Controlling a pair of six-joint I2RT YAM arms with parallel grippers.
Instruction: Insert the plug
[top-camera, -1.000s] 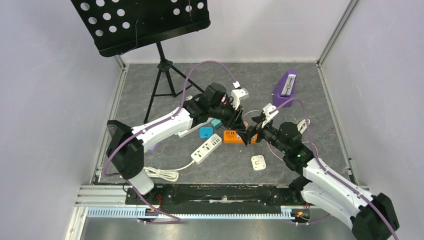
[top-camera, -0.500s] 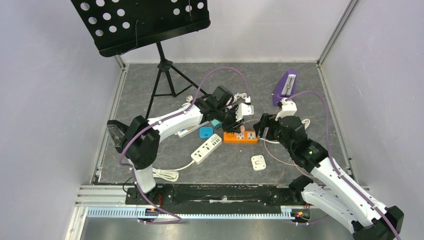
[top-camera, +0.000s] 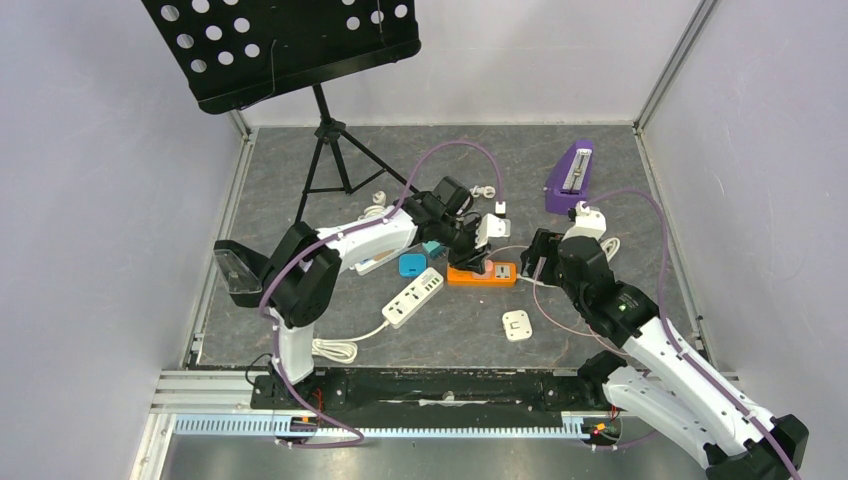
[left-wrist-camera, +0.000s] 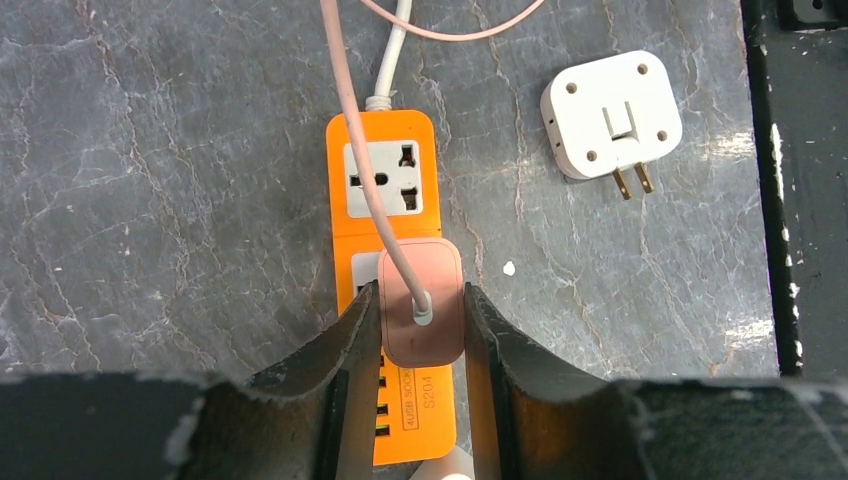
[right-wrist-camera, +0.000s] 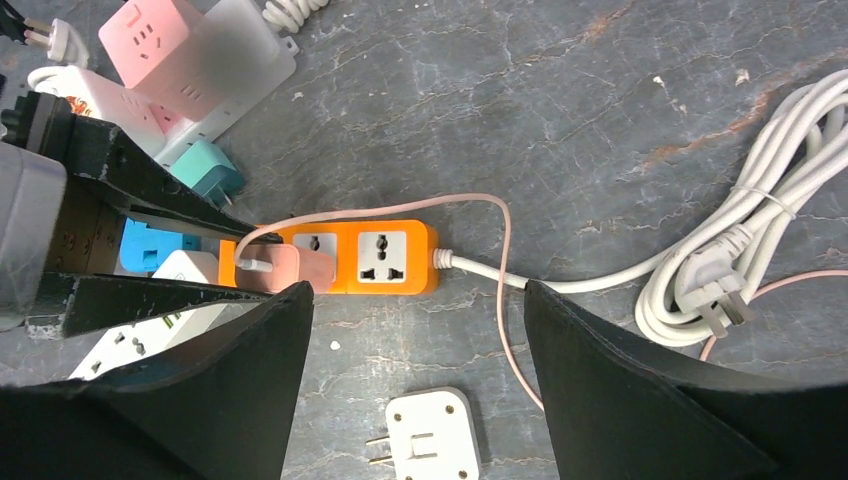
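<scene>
An orange power strip (top-camera: 487, 274) lies mid-table, its white cord leading right. My left gripper (top-camera: 478, 252) is over it, shut on a pink plug (left-wrist-camera: 423, 315) with a thin pink cable. In the left wrist view the fingers (left-wrist-camera: 355, 320) press both sides of the plug, which sits over the strip's (left-wrist-camera: 415, 228) second socket; I cannot tell whether the pins are seated. My right gripper (top-camera: 532, 260) is open and empty, off the strip's right end. In the right wrist view (right-wrist-camera: 415, 300) it is above the bare table, with the strip (right-wrist-camera: 420, 262) and plug (right-wrist-camera: 295, 268) beyond.
A white adapter (top-camera: 517, 325) lies pins-up in front of the strip. A white power strip (top-camera: 413, 297), a blue cube (top-camera: 411, 265) and a pink cube socket (right-wrist-camera: 160, 45) lie to the left. A coiled white cord (right-wrist-camera: 740, 250) is at right. A purple box (top-camera: 569, 175) and music stand (top-camera: 325, 140) are at the back.
My left gripper has come down with the pink plug onto the orange strip. My right gripper has drawn back to the right, away from the strip.
</scene>
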